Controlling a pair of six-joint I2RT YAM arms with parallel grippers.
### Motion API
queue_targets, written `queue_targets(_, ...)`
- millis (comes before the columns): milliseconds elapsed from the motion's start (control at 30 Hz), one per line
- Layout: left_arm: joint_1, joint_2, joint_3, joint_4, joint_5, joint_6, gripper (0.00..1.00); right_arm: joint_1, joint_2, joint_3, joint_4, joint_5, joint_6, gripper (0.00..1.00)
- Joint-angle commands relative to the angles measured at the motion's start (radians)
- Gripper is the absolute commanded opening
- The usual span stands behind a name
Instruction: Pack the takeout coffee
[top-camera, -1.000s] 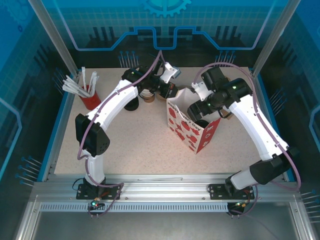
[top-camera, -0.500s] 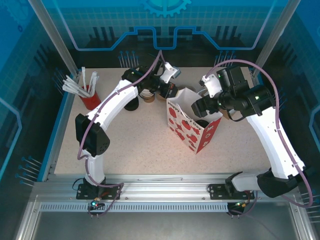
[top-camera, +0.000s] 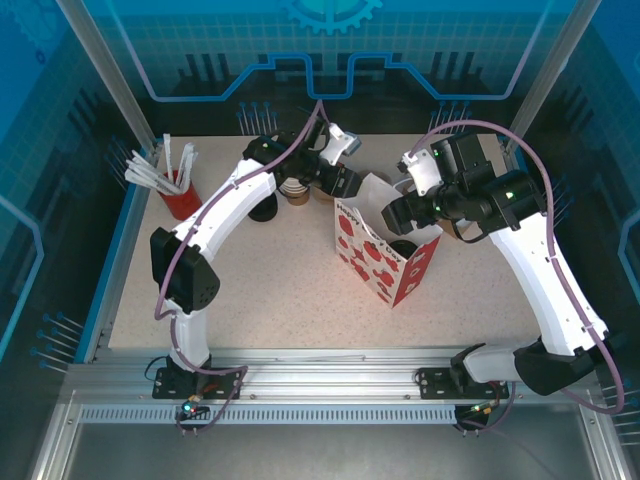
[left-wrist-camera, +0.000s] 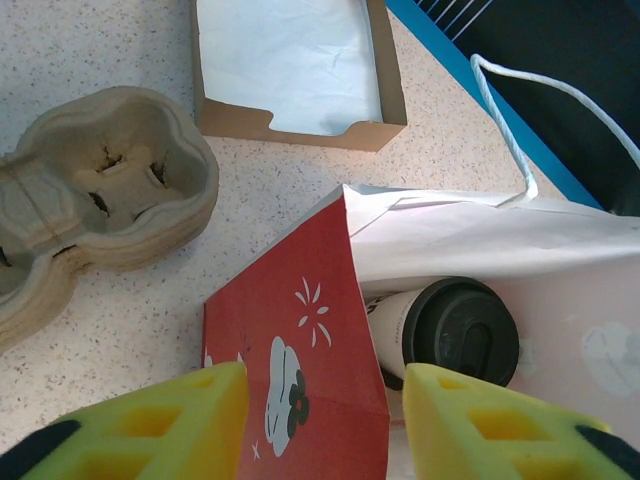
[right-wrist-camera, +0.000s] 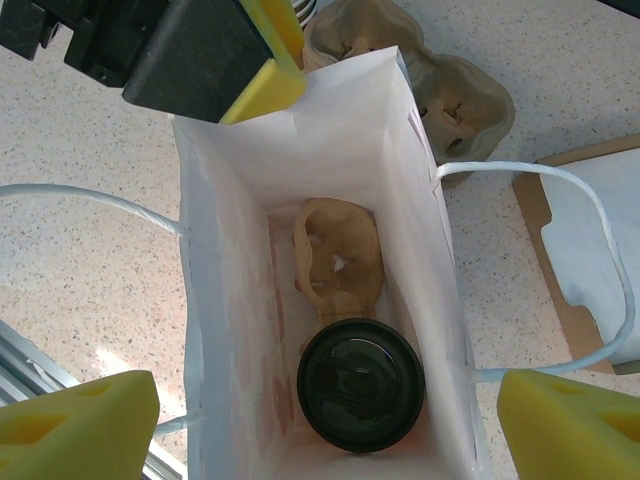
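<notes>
The takeout coffee (right-wrist-camera: 360, 385) sits at the bottom of the paper bag (right-wrist-camera: 330, 140) with its black lid up, at the end of the bag nearest the right wrist camera. Just beside it, farther along the same bag floor, lies a moulded pulp carrier (right-wrist-camera: 338, 260). The bag is printed in red and white outside and plain white inside. It stands open on the speckled table (top-camera: 270, 290), and its twine handles (right-wrist-camera: 590, 190) loop outward on either side.

The right gripper (right-wrist-camera: 325, 430) hangs over the bag's mouth, its yellow pads wide apart and holding nothing. The left gripper (left-wrist-camera: 325, 400) is at the opposite end of the bag with its pads also apart. The bag's red corner shows between them (whether either pad touches the paper cannot be told).

Outside the bag, a stack of pulp cup carriers (left-wrist-camera: 100, 190) rests on the table, with a cardboard tray (left-wrist-camera: 300, 70) lined with white paper just beside it.
</notes>
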Motion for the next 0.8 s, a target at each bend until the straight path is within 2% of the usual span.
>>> queue_targets(0,-0.003,-0.023,0.039,0.012,0.001,-0.013,0.5,-0.006,-0.006,-0.008,0.01,-0.013,0.015,0.89)
queue_targets(533,-0.001,-0.141,0.049,0.05,-0.058,-0.009,0.84,0.0,-0.06,-0.023,0.101,-0.038,0.036,0.89)
queue_targets(767,0.014,-0.269,-0.004,0.129,-0.101,-0.04,0.88,0.01,-0.134,-0.048,0.292,-0.027,0.074,0.89)
